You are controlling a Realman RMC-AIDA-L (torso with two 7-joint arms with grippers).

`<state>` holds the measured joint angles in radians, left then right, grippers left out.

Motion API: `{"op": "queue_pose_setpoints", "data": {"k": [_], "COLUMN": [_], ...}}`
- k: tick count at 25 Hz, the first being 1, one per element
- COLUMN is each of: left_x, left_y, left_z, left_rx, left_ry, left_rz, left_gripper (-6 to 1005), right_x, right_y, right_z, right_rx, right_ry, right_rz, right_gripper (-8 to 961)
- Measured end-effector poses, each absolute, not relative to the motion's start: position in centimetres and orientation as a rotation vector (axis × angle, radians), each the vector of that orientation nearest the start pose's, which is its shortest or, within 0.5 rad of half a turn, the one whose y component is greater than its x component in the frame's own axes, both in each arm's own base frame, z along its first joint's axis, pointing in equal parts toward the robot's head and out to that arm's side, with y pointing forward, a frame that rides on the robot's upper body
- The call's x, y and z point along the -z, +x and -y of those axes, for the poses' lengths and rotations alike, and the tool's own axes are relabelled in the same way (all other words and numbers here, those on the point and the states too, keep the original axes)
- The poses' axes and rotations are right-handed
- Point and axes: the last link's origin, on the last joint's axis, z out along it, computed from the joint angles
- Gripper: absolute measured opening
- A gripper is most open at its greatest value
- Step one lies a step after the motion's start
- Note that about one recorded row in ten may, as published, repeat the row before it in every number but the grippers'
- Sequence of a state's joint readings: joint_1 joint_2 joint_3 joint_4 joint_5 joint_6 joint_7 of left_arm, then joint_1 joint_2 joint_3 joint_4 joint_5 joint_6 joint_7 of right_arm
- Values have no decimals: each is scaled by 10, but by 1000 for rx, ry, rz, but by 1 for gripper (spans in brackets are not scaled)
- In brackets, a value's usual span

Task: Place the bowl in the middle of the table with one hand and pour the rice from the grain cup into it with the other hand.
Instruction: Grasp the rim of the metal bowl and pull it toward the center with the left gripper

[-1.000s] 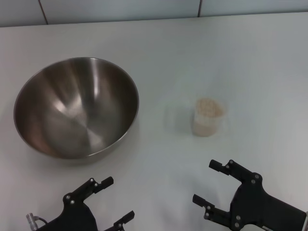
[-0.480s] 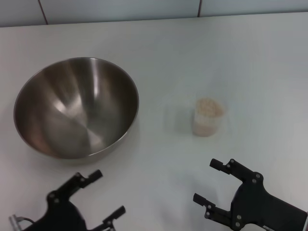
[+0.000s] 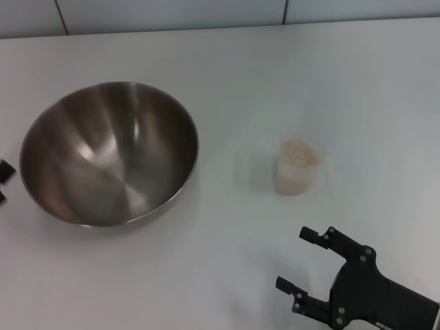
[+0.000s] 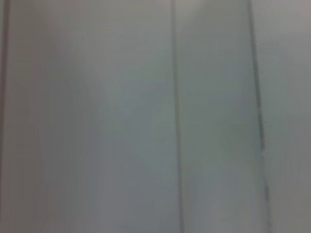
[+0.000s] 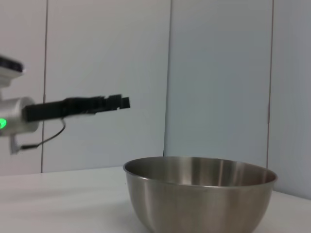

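Note:
The steel bowl (image 3: 110,155) stands upright and empty on the left part of the white table (image 3: 234,69). It also shows in the right wrist view (image 5: 199,194). The clear grain cup (image 3: 297,170) stands right of centre, filled with rice (image 3: 298,152). My left gripper (image 3: 3,183) is at the left edge of the head view, just left of the bowl's rim, with only its fingertips showing, apart. The right wrist view shows it (image 5: 114,102) raised above the table beside the bowl. My right gripper (image 3: 294,260) is open and empty, near the front edge, below the cup.
A panelled wall (image 5: 218,73) runs behind the table's far edge. The left wrist view shows only blurred wall panels (image 4: 146,116).
My left gripper has swung from the front of the table out to the left side of the bowl. The right gripper, bowl and cup have not moved.

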<state>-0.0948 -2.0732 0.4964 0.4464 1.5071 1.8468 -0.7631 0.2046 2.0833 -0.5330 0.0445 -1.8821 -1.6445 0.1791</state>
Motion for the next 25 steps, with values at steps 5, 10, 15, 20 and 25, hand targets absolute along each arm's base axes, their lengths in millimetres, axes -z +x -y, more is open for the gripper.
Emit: {"op": "queue_pose_setpoints", "data": {"k": [5,10,15,20,25], "left_x": [-109,-111,-99,-87,-73], "left_y": [-330,-302,-281,-272,-260], "left_z": [-264,-300,-338,-352,-359], "left_rx": [821,532,205,26,-32], "left_ry": [-2130,-2209,-2249,-2280,-2335], "left_rz": [622,699,855,886,853], "left_gripper": [791,792,786,785,784], "right_x": [82,82,83,83,83], "right_y": [312,312,312,312,313], "right_z": [-159,-160,-160,-159,-158], "right_rx": [-928,-926,-924,-922,-918], "right_ry": [-2388,-2387,-2385,-2383,-2383], "right_rz": [-224,-225,-229,-232,-234], "right_gripper": [778,778,778,778,778]}}
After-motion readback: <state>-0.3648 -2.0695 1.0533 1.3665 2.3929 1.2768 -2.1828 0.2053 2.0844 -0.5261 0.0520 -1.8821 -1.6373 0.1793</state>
